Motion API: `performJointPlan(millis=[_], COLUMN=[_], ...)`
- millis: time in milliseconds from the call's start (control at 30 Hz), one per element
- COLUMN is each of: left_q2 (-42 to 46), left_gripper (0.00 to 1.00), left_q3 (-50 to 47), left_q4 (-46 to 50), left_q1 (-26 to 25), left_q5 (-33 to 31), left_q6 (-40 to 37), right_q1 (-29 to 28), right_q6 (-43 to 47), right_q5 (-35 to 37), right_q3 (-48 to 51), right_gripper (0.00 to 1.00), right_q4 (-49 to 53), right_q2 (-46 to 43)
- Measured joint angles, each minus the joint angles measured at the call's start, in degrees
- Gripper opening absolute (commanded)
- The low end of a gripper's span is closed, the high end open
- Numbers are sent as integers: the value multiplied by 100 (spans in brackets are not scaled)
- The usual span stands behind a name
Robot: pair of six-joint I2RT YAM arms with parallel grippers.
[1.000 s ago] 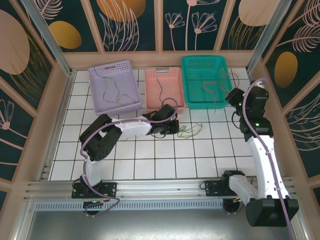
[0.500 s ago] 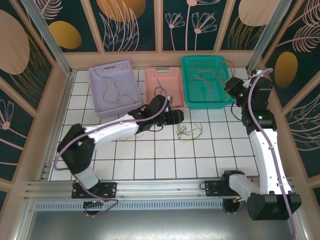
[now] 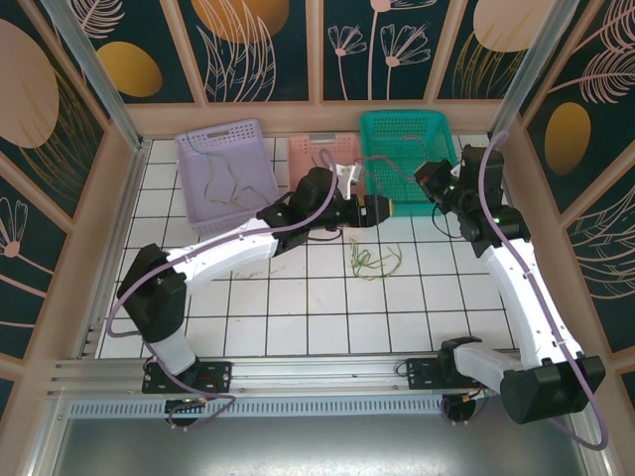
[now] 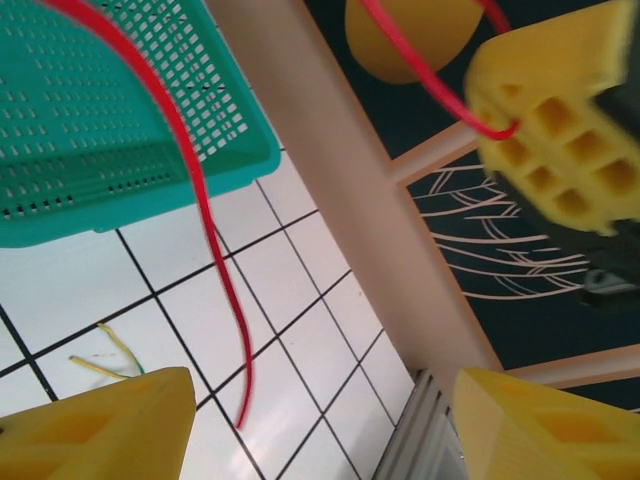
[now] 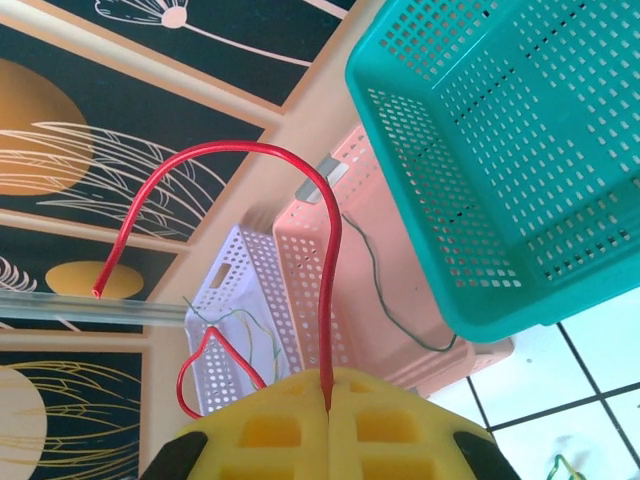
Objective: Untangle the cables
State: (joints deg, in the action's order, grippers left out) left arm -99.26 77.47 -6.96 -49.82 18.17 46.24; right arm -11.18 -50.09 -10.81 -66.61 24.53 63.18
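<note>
Red and glossy, the thin red cable (image 5: 335,260) rises from the seam of the right gripper (image 5: 327,432), whose two yellow foam blocks, moulded with square pockets, are pressed together on it. Left of the teal basket (image 5: 470,180), a rigid plastic lattice, the cable bends into a hairpin arch and drops to a cut end. A smaller loop curls out low beside the blocks. Beyond the teal basket's left wall stand a pink basket (image 5: 300,250) and a lilac basket (image 5: 232,262) of the same mesh, with a wavy dark cable (image 5: 385,290) in the pink one.

The left wrist view adds the left gripper (image 3: 380,209) with its pads (image 4: 95,430) wide apart. The red cable hangs in a slack curve past the teal basket's near corner, clear of both.

From overhead, the yellow and green cables (image 3: 373,260) lie loosely tangled on white tiles just in front of the teal basket.
</note>
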Motion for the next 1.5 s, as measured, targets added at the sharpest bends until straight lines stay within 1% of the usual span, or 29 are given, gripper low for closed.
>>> performJointPlan(millis=[167, 200, 233, 300, 367, 400, 533, 633, 733, 833, 967, 1067, 1133, 1233, 1300, 1500], left_q2=[-293, -302, -308, -332, -393, -415, -420, -319, -85, 192, 435, 468, 459, 367, 323, 144], left_gripper=[62, 60, 55, 41, 10, 0, 0, 0, 0, 0, 0, 0, 0, 0, 0, 0], left_q3=[216, 219, 221, 260, 369, 411, 411, 114, -374, -748, -903, -896, -876, -719, -616, -363], left_q4=[295, 339, 385, 424, 437, 431, 413, 407, 490, 619, 789, 940, 1145, 1200, 1189, 1360], left_q1=[0, 0, 0, 0, 0, 0, 0, 0, 0, -2, -57, -256, -485, -793, -909, -966], left_q5=[-157, -208, -247, -302, -328, -321, -321, -284, -90, 177, 494, 636, 695, 634, 529, 240], left_q6=[-219, -249, -271, -313, -350, -380, -444, -490, -592, -732, -984, -1246, -1429, -1668, -1797, -2120], right_q1=[-31, -35, -42, -50, -52, -50, -13, 153, 398, 584, 664, 695, 750, 804, 817, 883], right_q6=[-175, -195, -225, -273, -304, -304, -297, -275, -236, -164, -61, -94, -197, -393, -498, -599], right_q5=[-85, -98, -118, -142, -166, -170, -170, -175, -240, -350, -542, -721, -824, -1045, -1185, -1486], right_q3=[-85, -87, -87, -87, -87, -87, -87, -90, -96, -205, -376, -361, -293, -280, -280, -483], right_gripper=[0, 0, 0, 0, 0, 0, 0, 0, 0, 0, 0, 0, 0, 0, 0, 0], right_q4=[61, 61, 66, 103, 122, 129, 103, -94, -573, -1062, -1703, -2312, -2793, -3112, -3274, -3333], right_q2=[4, 4, 4, 4, 4, 4, 2, 11, 122, 435, 920, 1172, 1283, 1429, 1561, 2055])
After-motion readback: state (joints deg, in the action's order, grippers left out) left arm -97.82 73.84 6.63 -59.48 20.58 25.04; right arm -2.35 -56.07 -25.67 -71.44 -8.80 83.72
